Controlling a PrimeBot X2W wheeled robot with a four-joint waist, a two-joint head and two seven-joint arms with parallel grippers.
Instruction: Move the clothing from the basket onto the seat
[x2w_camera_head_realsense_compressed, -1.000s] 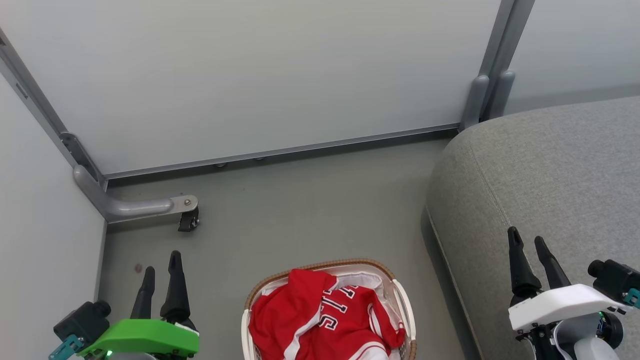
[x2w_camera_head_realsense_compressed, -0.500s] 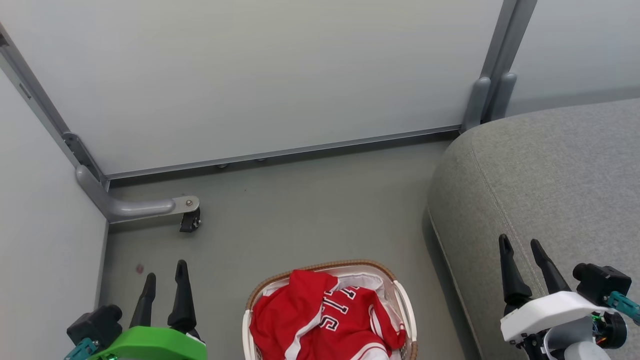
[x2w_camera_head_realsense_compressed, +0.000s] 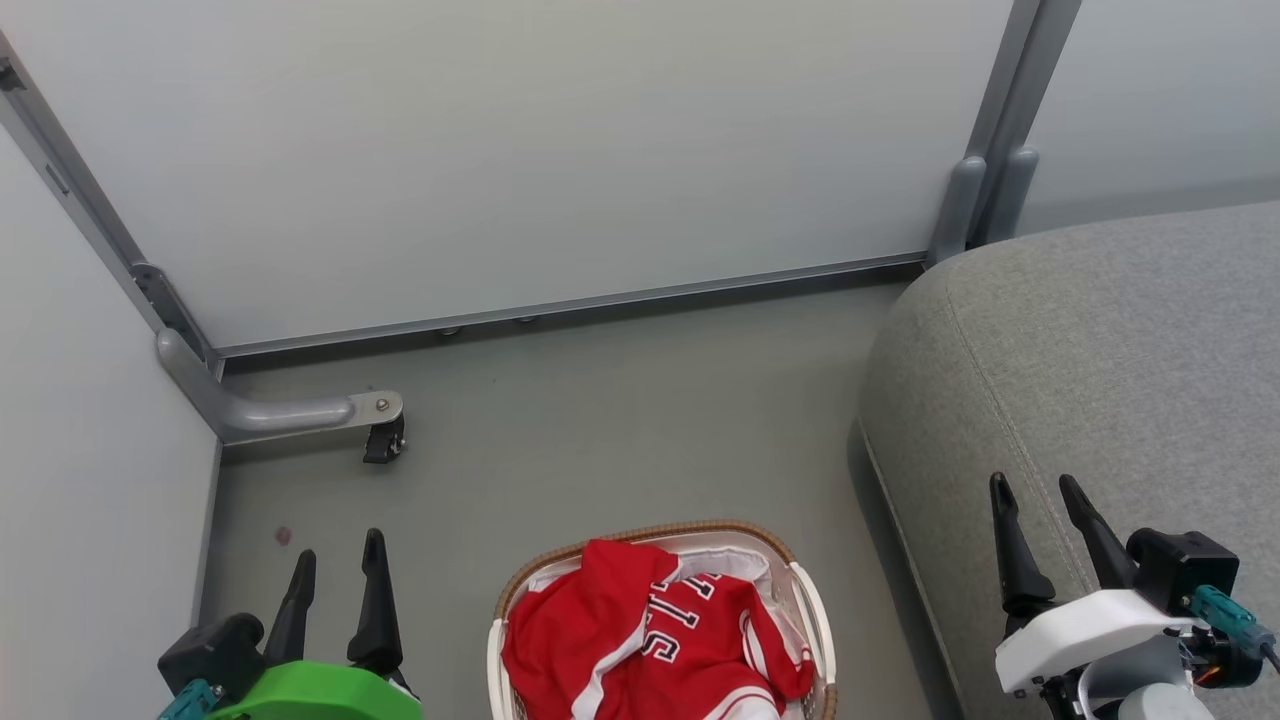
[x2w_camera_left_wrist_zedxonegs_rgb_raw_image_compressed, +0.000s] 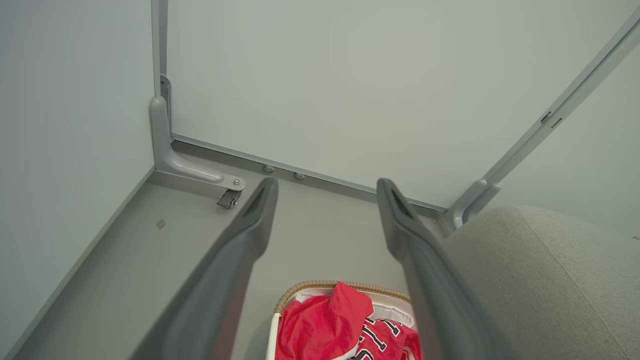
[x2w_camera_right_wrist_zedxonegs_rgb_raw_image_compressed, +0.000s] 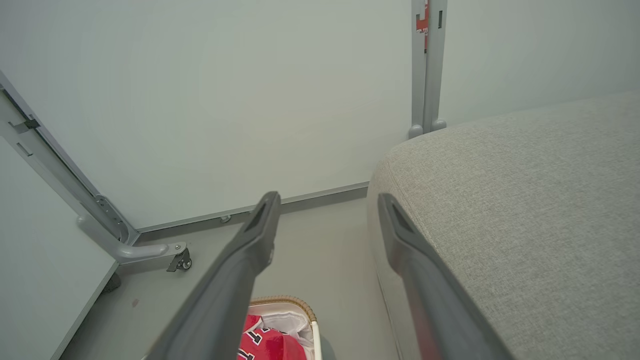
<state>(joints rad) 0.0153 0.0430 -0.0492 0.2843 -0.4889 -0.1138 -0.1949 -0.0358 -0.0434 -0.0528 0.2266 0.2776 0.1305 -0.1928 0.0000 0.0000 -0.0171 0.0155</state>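
Note:
Red clothing (x2w_camera_head_realsense_compressed: 650, 640) with white-and-navy lettering lies heaped in the white basket (x2w_camera_head_realsense_compressed: 805, 600) with a brown woven rim, on the floor at the bottom middle of the head view. The grey seat (x2w_camera_head_realsense_compressed: 1100, 370) fills the right side. My left gripper (x2w_camera_head_realsense_compressed: 338, 560) stands open over the floor, left of the basket, nothing between its fingers. My right gripper (x2w_camera_head_realsense_compressed: 1035, 485) is open above the seat's front left part, empty. In the left wrist view the clothing (x2w_camera_left_wrist_zedxonegs_rgb_raw_image_compressed: 325, 327) and basket (x2w_camera_left_wrist_zedxonegs_rgb_raw_image_compressed: 320, 286) sit low between the fingers (x2w_camera_left_wrist_zedxonegs_rgb_raw_image_compressed: 250, 230). The right wrist view shows the seat (x2w_camera_right_wrist_zedxonegs_rgb_raw_image_compressed: 525, 200) and basket (x2w_camera_right_wrist_zedxonegs_rgb_raw_image_compressed: 295, 302).
Pale partition panels (x2w_camera_head_realsense_compressed: 520, 150) close off the back and left. A grey panel foot with a black caster (x2w_camera_head_realsense_compressed: 383, 440) juts onto the floor behind my left gripper. Another upright post (x2w_camera_head_realsense_compressed: 985, 190) stands beside the seat's back corner. Bare grey floor (x2w_camera_head_realsense_compressed: 620, 420) lies between basket and panels.
The head camera has shifted slightly. Both grippers have drawn back toward the bottom edge and a little inward, both still open. Clothing and basket lie as before.

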